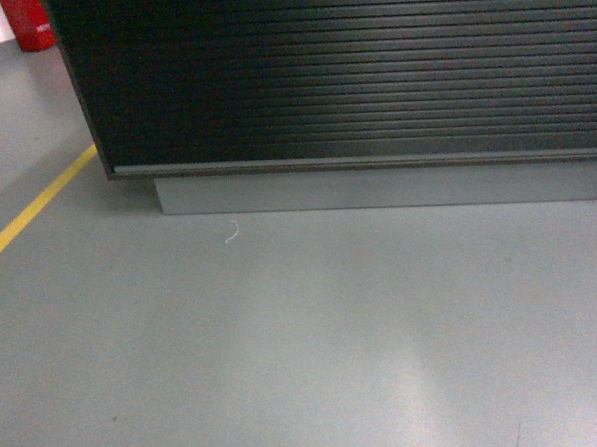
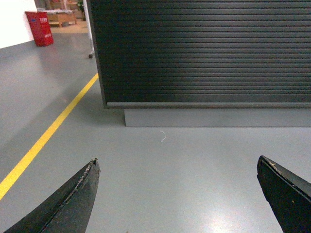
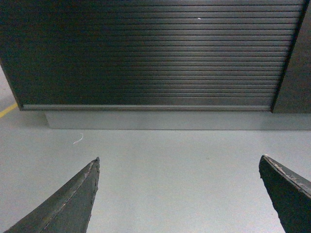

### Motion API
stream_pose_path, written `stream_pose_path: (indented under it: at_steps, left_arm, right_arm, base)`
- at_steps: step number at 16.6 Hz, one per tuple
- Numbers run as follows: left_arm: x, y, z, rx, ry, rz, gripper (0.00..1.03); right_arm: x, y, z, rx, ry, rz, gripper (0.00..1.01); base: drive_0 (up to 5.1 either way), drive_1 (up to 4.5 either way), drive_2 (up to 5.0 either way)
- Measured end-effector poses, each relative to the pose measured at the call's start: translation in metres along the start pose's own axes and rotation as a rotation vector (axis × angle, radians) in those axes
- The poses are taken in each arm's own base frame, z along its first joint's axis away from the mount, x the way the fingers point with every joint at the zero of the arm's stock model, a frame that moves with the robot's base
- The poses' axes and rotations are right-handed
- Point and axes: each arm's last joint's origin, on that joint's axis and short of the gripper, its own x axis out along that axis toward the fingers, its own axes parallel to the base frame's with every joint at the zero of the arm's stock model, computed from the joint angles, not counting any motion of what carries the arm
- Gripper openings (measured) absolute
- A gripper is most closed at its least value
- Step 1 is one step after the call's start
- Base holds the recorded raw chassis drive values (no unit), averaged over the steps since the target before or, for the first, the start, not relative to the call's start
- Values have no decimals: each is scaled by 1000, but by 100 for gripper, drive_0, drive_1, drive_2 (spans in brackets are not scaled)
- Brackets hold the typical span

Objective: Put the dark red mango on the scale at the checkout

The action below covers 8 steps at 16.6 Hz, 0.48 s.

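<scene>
The checkout [image 1: 351, 71] fills the upper part of the head view: a black, horizontally ribbed front on a grey base [image 1: 377, 187]; its top is out of view. The same ribbed front shows in the left wrist view as the checkout [image 2: 204, 48] and in the right wrist view as the checkout [image 3: 146, 53]. The dark red mango and the scale are out of view. My left gripper [image 2: 177, 162] is open over bare grey floor, nothing between its fingers. My right gripper [image 3: 179, 160] is open too and holds nothing. Neither gripper shows in the head view.
A yellow floor line [image 1: 32, 209] runs diagonally at the left, also the yellow line [image 2: 48, 133]. A red bin [image 2: 40, 28] stands far back left. A small white scrap [image 1: 233, 232] lies on the grey floor [image 1: 305, 343] before the counter's base.
</scene>
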Motion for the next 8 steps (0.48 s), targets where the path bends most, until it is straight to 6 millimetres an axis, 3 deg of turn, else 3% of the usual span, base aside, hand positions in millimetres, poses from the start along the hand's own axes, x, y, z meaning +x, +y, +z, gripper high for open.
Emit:
stream_pose_path:
  at_steps: [8]
  left_arm:
    - [0, 0, 0, 0, 0, 0, 98]
  right_arm:
    - [0, 0, 0, 0, 0, 0, 98]
  base:
    - [10, 428, -408]
